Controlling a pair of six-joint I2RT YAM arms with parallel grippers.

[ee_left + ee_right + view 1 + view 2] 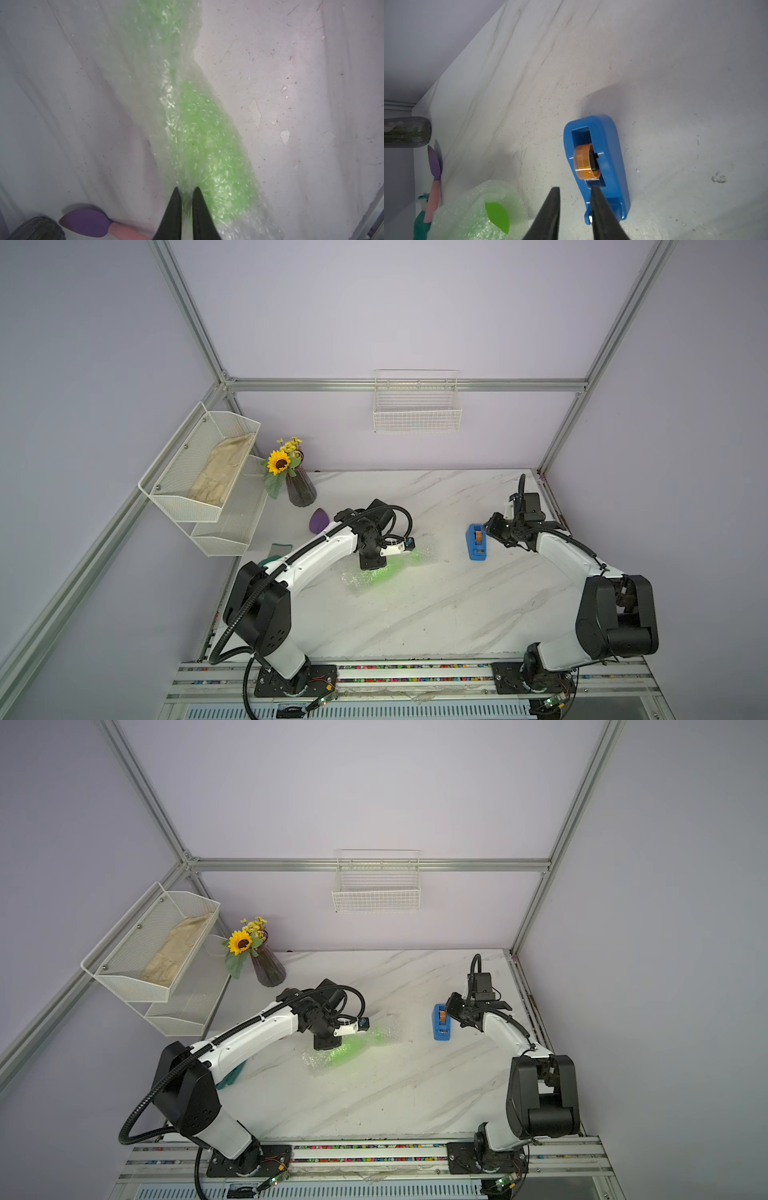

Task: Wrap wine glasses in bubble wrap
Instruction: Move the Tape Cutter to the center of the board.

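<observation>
The lime-green wine glass [392, 568] [353, 1046] lies on its side mid-table, rolled inside the clear bubble wrap [422, 549] [386, 1029]. In the left wrist view the green bowl [207, 145] glows through the crinkly film [166, 104]. My left gripper [186, 188] is above the bundle, shut on a raised fold of the wrap. My right gripper [575, 187] [492, 527] hangs open over the near end of the blue tape dispenser [600, 166] [477, 542], nothing held. That view also catches the wrapped glass [497, 216] end-on.
A purple vase with sunflowers [300, 487] stands at the back left, a purple-and-pink tool [318, 520] [87, 222] lies beside it, and a teal object [270, 562] sits under my left arm. White mesh shelves [199, 472] hang on the left wall, a wire basket [417, 406] on the back wall.
</observation>
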